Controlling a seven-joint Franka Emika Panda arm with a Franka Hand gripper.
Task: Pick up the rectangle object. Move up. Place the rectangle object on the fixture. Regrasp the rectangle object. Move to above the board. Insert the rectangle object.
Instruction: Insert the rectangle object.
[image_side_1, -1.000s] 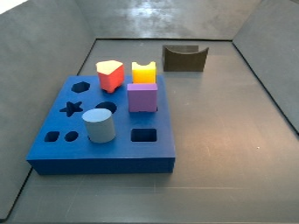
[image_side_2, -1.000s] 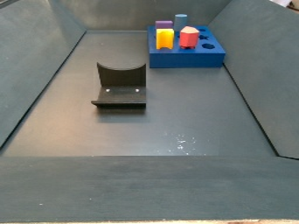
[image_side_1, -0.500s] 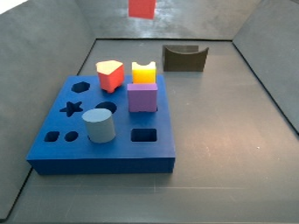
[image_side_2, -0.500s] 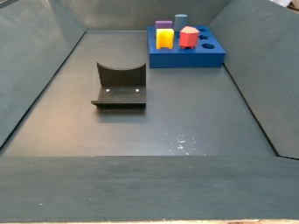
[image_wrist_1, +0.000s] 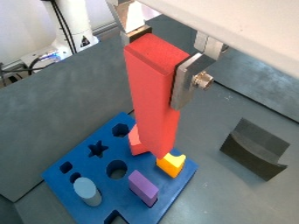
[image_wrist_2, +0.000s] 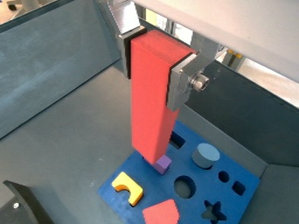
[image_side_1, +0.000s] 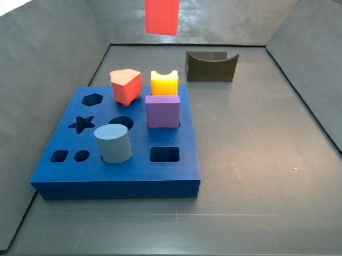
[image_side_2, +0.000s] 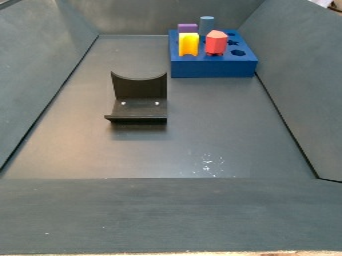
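Observation:
My gripper (image_wrist_1: 160, 54) is shut on the upper end of the long red rectangle object (image_wrist_1: 152, 101), which hangs upright high above the blue board (image_wrist_1: 82, 166); both wrist views show this (image_wrist_2: 152, 96). In a side view only the bar's lower end (image_side_1: 162, 15) shows at the top edge, above the board (image_side_1: 80, 160); the gripper is out of that view. The fixture (image_side_1: 211, 66) stands beyond the board, and shows dark with its notch in a side view (image_side_2: 138, 95). The board is at the far end in one side view.
On the board stand a red pentagon-topped block (image_side_1: 126, 85), a yellow block (image_side_1: 163, 82), a purple cube (image_side_1: 163, 110) and a grey-blue cylinder (image_side_1: 115, 143). Open holes include a hexagon (image_side_1: 91, 99), a star (image_side_1: 82, 124) and a square (image_side_1: 164, 155). Slanted grey walls enclose the floor.
The red bar has come down into a side view from above: absent a second ago, a small piece half a second ago, now more of its lower end shows.

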